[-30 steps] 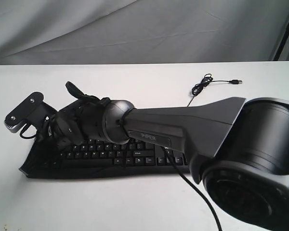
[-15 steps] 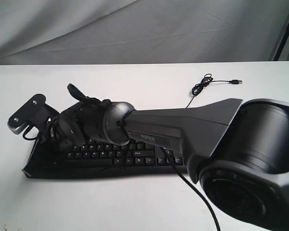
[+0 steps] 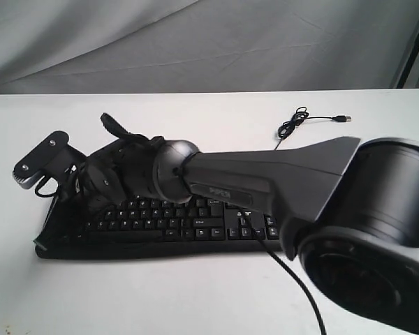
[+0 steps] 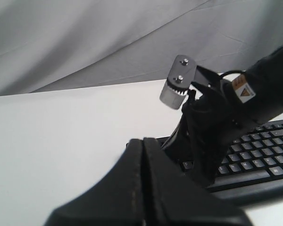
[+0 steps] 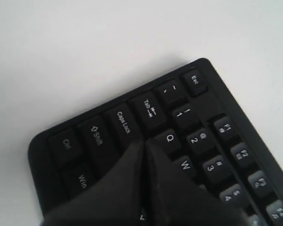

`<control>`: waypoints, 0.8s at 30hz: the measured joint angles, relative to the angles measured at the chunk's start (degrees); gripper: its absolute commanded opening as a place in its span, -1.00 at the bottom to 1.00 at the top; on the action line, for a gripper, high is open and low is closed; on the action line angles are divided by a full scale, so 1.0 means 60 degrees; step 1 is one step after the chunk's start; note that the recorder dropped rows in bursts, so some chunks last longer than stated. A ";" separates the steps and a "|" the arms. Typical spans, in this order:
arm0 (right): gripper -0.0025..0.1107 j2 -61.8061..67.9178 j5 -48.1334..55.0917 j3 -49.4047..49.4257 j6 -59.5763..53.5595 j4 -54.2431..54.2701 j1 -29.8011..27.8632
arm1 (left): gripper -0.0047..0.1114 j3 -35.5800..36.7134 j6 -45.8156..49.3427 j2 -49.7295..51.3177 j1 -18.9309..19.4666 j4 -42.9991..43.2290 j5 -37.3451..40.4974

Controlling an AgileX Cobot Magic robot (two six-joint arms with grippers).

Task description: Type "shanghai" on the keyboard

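Note:
The black keyboard [image 3: 195,225] lies on the white table, its thin cable [image 3: 291,125] coiled behind it. My right arm reaches across to the keyboard's left end. There my right gripper [image 5: 145,142] is shut, its joined tips over the key just beside Caps Lock [image 5: 124,121] and below Q [image 5: 170,138]. In the exterior view that gripper is hidden behind its own wrist [image 3: 122,178]. My left gripper [image 4: 143,140] is shut on nothing, off the keyboard's [image 4: 259,155] left end above bare table. It does not show in the exterior view.
A USB plug [image 3: 343,118] lies at the back right. The right arm's black cable [image 3: 286,279] crosses the table in front of the keyboard. A grey camera mount [image 3: 40,160] sticks out from the right wrist. A grey cloth hangs behind the table.
The right wrist has shifted slightly to the right over the keyboard's left end. The keyboard has stayed roughly in place.

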 measured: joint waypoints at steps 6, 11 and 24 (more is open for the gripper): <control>-0.96 -0.1987 -0.0352 0.2377 0.0536 -0.0782 -0.0324 | -0.92 0.0000 0.0000 0.0000 0.0000 0.0000 0.0000; -0.96 -0.2689 -0.1274 0.4337 0.0770 -0.0713 -0.0782 | -0.92 0.0000 0.0000 0.0000 0.0000 0.0000 0.0000; -0.96 -0.2486 -0.2203 0.4985 0.0819 -0.0453 -0.0775 | -0.92 0.0000 0.0000 0.0000 0.0000 0.0000 0.0000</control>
